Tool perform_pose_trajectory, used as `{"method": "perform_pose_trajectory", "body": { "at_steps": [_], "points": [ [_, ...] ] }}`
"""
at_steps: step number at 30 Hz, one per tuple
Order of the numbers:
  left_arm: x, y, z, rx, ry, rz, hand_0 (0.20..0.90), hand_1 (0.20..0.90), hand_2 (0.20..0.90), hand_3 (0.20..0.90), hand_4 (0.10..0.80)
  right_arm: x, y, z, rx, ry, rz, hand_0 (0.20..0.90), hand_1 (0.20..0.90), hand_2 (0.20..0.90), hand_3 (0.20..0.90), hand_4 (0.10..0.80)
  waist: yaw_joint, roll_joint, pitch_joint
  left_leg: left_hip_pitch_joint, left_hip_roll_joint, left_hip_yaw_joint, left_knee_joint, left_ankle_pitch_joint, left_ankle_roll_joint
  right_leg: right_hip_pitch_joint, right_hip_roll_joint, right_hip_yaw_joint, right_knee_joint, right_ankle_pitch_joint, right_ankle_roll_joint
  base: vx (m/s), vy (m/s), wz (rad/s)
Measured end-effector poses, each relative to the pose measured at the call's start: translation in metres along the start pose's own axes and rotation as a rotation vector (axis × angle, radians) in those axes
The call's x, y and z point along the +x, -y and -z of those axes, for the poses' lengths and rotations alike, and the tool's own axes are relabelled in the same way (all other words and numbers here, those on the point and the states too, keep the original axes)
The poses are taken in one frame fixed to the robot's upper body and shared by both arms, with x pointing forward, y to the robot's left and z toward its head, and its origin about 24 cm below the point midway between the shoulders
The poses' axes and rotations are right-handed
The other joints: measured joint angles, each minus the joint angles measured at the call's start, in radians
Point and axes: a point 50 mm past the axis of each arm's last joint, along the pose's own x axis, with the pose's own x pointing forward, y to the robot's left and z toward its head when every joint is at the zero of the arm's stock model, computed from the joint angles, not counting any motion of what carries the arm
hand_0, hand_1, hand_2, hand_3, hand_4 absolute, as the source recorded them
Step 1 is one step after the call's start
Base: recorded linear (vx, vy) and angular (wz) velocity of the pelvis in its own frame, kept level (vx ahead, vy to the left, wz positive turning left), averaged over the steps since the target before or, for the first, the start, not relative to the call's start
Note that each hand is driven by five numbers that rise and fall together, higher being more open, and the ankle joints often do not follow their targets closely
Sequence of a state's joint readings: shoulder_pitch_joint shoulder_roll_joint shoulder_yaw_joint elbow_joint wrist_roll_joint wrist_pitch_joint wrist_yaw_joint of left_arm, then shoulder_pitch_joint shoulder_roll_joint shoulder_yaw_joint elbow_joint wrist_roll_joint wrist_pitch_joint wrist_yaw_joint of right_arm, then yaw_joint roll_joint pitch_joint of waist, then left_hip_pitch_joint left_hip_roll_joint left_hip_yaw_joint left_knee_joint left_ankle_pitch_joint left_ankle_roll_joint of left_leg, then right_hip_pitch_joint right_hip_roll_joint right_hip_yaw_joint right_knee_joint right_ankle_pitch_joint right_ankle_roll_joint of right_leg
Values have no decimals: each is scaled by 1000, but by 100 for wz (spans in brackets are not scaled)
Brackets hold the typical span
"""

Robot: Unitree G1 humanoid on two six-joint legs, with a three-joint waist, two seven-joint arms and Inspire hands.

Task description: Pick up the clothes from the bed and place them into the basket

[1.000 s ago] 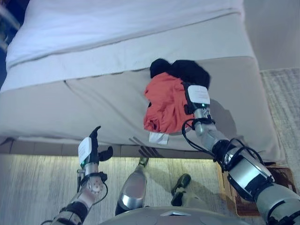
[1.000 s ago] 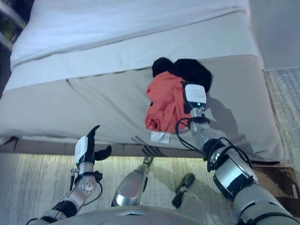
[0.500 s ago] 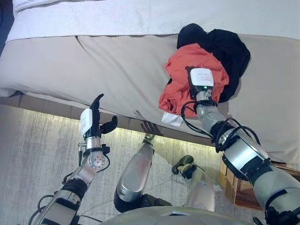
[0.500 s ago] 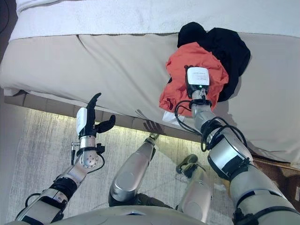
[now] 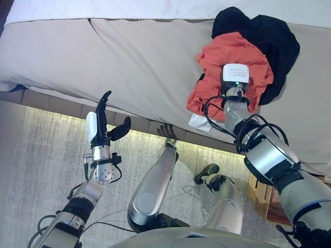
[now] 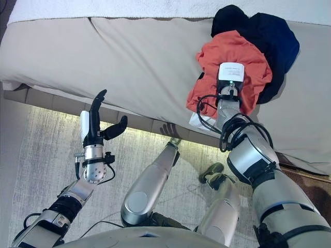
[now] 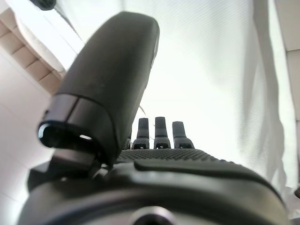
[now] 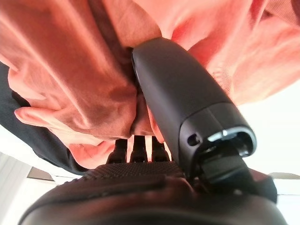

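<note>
While the left hand (image 5: pixel 101 124) hangs open, the right hand (image 8: pixel 154 154) rests open on the orange shirt (image 5: pixel 232 51); black garment (image 5: pixel 269 36) beyond it.

Wide bed (image 5: pixel 129 57) under a smooth beige cover, a strip of white bedding (image 5: pixel 103 8) along its far side. Crumpled orange-red cloth garment (image 5: pixel 235 54) heaped near the bed's near edge toward the right, overlapping a bunched black cloth garment (image 5: pixel 276 39) just behind it. White tag or slip (image 5: pixel 198 121) poking out below the orange heap at the bed's edge. Pale striped woven rug (image 5: pixel 41 170) on the floor before the bed; corner of a brown wicker basket (image 5: pixel 266 199) standing at lower right.
</note>
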State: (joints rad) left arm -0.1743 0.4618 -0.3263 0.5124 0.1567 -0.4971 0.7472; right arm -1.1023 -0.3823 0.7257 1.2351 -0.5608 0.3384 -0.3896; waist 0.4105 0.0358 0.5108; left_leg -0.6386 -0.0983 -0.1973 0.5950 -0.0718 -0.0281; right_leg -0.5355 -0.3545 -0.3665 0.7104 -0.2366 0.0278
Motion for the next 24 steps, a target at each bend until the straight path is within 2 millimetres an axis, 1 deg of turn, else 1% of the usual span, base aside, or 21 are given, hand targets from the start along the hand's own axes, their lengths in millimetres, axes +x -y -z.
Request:
{"method": "perform_pose_trajectory", "body": {
  "at_steps": [1, 3, 4, 7, 11, 13, 15, 18, 19, 20, 21, 22, 23, 24],
  "points": [
    [1, 1, -1, -5, 4, 2, 900, 900, 900, 900, 800, 1, 1, 2, 0, -5, -1, 634, 634, 634, 590, 490, -2, 0, 0, -4, -8, 0, 7, -1, 2, -6, -2, 5, 7, 0, 0, -38, 10, 0],
    [1, 1, -3, -12, 12, 3, 900, 900, 900, 900, 800, 2, 2, 4, 6, -8, 2, 519, 519, 519, 455, 355, -2, 0, 0, -13, -8, 1, 16, -2, 4, -14, -1, 14, 7, 0, 0, -28, 4, -3],
    [1, 1, -4, -18, 18, 4, 900, 900, 900, 900, 800, 3, 5, 5, 5, -10, 12, 305, 305, 305, 205, 105, -2, 0, 0, -20, -9, 1, 20, -2, 4, -21, 0, 19, 10, 0, 0, -25, 0, -4],
    [2, 1, -6, -27, 22, 4, 900, 900, 900, 900, 800, 6, 11, 9, 19, -19, 24, 300, 300, 300, 200, 100, -1, 0, 0, -26, -13, 5, 38, -5, 7, -29, -1, 33, 21, 0, 0, 0, 0, 0],
    [1, 0, -4, -19, 18, 9, 900, 900, 900, 900, 800, 7, 14, 8, 34, -4, 42, 300, 300, 300, 200, 100, -4, 0, 0, -22, -9, 18, 46, -9, 13, -27, 0, 44, 20, 0, 0, -1, -2, -8],
    [-1, 0, -3, -16, 11, 15, 900, 900, 900, 900, 800, 6, 11, 7, 69, 1, 28, 300, 300, 300, 200, 100, -6, 0, 0, -2, -6, 29, 44, -12, 19, -9, 1, 52, 13, 0, 0, 30, -13, -11],
    [-1, 1, -2, -4, -1, 32, 900, 900, 900, 900, 800, 2, 2, 7, 106, -2, 1, 300, 300, 300, 200, 100, -9, -1, 0, 41, -3, 34, 26, -13, 22, 33, 4, 50, -12, 1, 1, 62, -2, -10],
    [-5, 1, 4, 20, -36, 49, 900, 900, 900, 900, 800, -5, -12, 2, 165, 29, -37, 300, 300, 300, 200, 100, -14, -4, 2, 133, 22, 61, -39, -12, 24, 120, 24, 49, -99, 6, 9, 56, 2, -28],
    [-6, 1, 6, 33, -53, 56, 900, 900, 900, 900, 800, -8, -15, -2, 185, 46, -43, 300, 300, 300, 200, 100, -21, -6, 3, 166, 32, 77, -70, -10, 26, 151, 31, 50, -136, 14, 22, 80, -3, -34],
    [-7, 1, 7, 41, -66, 59, 900, 900, 900, 900, 800, -9, -16, -4, 201, 59, -43, 300, 300, 300, 200, 100, -32, -7, 3, 199, 37, 83, -101, -8, 29, 183, 39, 51, -175, 19, 25, 27, 16, -32],
    [-7, 1, 9, 52, -81, 61, 900, 900, 900, 900, 800, -10, -15, -8, 221, 72, -41, 300, 300, 300, 200, 100, -41, -8, 2, 230, 49, 101, -136, 0, 28, 213, 52, 53, -216, 29, 29, 25, 11, -32],
    [-7, 0, 12, 60, -98, 64, 900, 900, 900, 900, 800, -11, -13, -12, 241, 87, -36, 300, 300, 300, 200, 100, -49, -13, -1, 259, 57, 116, -177, 24, 36, 240, 62, 53, -265, 59, 29, 38, 10, -35],
    [-6, -1, 13, 68, -110, 69, 900, 900, 900, 900, 800, -10, -9, -14, 260, 97, -20, 300, 300, 300, 200, 100, -57, -16, -2, 277, 62, 125, -202, 25, 36, 256, 67, 53, -299, 71, 40, 108, -12, -32],
    [-5, 0, 15, 79, -122, 74, 900, 900, 900, 900, 800, -9, -4, -15, 291, 106, -3, 300, 300, 300, 200, 100, -70, -17, -3, 297, 65, 128, -234, 31, 34, 275, 76, 53, -335, 78, 45, 126, -10, -20]
  ]
}}
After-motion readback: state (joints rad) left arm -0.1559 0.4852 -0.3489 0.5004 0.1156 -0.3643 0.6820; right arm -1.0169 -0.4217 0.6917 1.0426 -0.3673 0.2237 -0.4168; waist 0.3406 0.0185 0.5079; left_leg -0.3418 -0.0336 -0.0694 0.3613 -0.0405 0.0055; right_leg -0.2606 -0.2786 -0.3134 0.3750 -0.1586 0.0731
